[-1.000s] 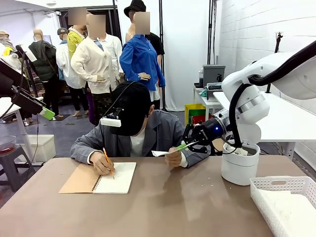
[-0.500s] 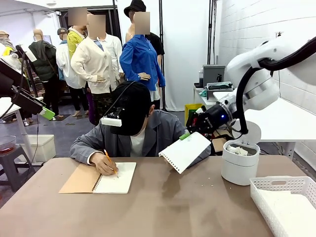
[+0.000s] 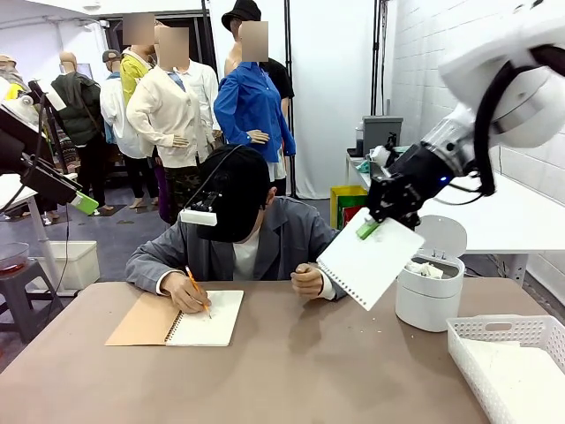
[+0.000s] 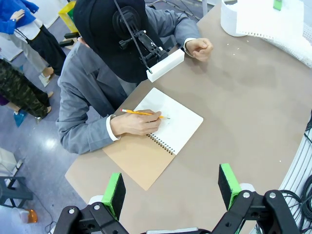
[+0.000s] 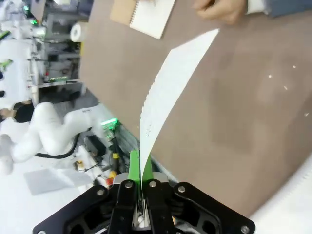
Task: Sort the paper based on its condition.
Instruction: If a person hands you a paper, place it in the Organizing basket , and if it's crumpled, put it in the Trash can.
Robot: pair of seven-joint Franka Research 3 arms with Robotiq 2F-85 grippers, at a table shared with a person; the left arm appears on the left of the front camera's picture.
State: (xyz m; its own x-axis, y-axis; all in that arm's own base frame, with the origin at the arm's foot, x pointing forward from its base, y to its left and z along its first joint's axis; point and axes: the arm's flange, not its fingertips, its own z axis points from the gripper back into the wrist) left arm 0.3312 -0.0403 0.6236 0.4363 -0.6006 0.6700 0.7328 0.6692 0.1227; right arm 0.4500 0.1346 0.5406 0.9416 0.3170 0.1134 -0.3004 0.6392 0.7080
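Pinching flat paper (image 3: 375, 265) edge-on, right claw (image 3: 368, 229); left claw (image 4: 170, 183) agape, empty, base cropped.

A brown table (image 3: 291, 371) spans the scene. At its far left lies an open spiral-bound notebook (image 3: 177, 320) with a tan cover, and a yellow pencil (image 4: 139, 113) is angled over its white page. A person in a grey jacket (image 3: 287, 238) sits behind it. At the far right stands a white round bin (image 3: 426, 309), lid raised. A white lattice basket (image 3: 503, 325) occupies the near right corner.

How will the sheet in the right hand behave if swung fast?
Probably floppy: the sheet hangs from an edge pinched by the right hand and bows in the wrist view. Likely light, so it may flutter. Its perforated edge could tear.
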